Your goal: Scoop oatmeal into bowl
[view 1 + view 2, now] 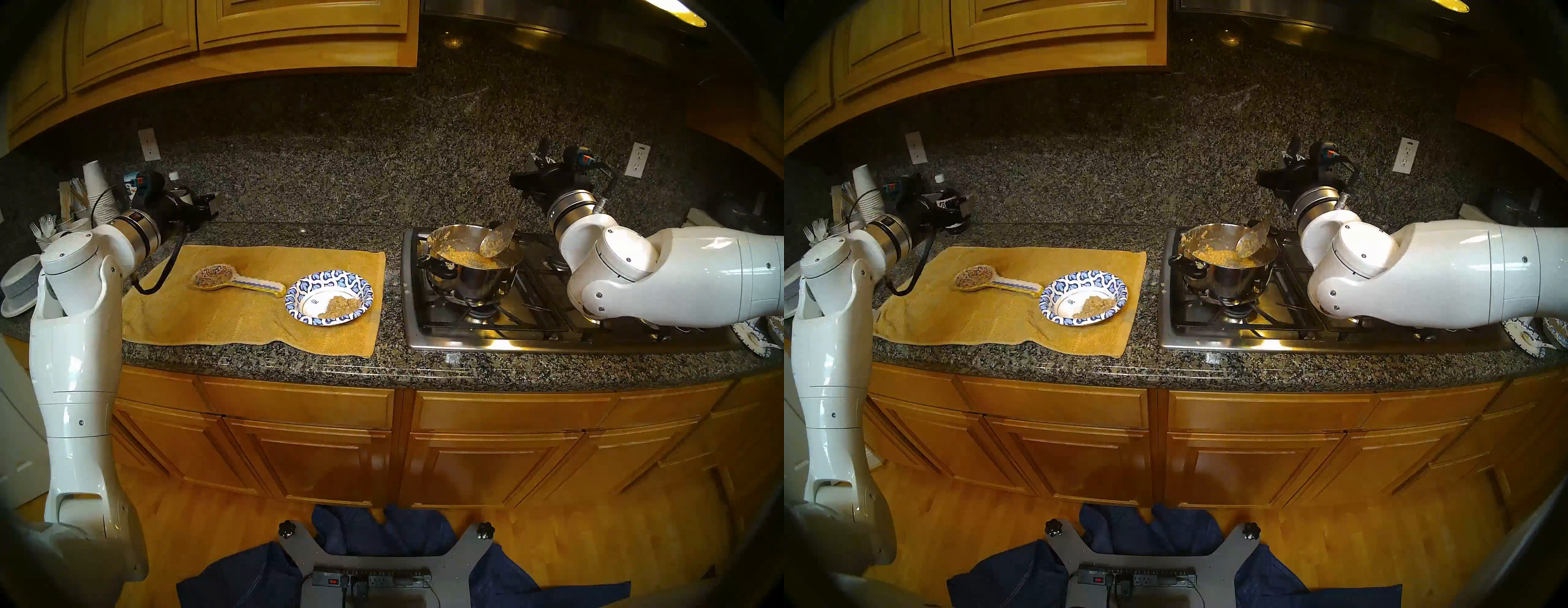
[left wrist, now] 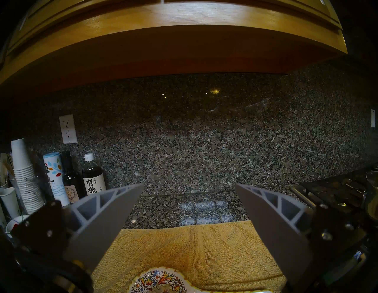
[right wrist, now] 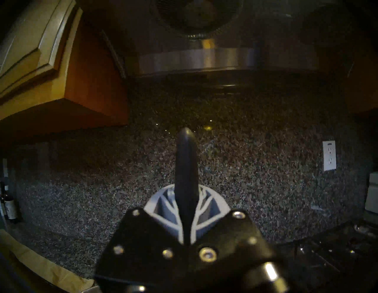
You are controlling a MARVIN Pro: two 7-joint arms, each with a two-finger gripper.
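The blue-and-white patterned paper bowl [image 1: 297, 294] [image 1: 1050, 297] sits on the right part of a yellow towel [image 1: 237, 314]. A heap of tan oatmeal [image 1: 339, 306] [image 1: 1096, 306] lies in it. More oatmeal [image 1: 460, 257] fills a steel pot [image 1: 475, 282] on the stove. My right gripper [image 1: 524, 183] [image 3: 186, 204] is shut on the black handle [image 3: 186, 163] of a metal spoon [image 1: 496, 243]. The spoon's head is smeared with oatmeal and hangs just above the pot's right side. My left gripper [image 1: 208, 204] [image 2: 189, 185] is open and empty, behind the towel's back left corner.
A painted ceramic spoon rest [image 1: 237, 282] [image 2: 159, 281] lies left of the bowl. Stacked paper cups [image 1: 95, 191], bottles [image 2: 93, 176] and grey-and-white bowls [image 1: 21, 288] crowd the far left. The gas stove [image 1: 530, 327] takes the right side. Used paper plates [image 1: 759, 335] lie beyond it.
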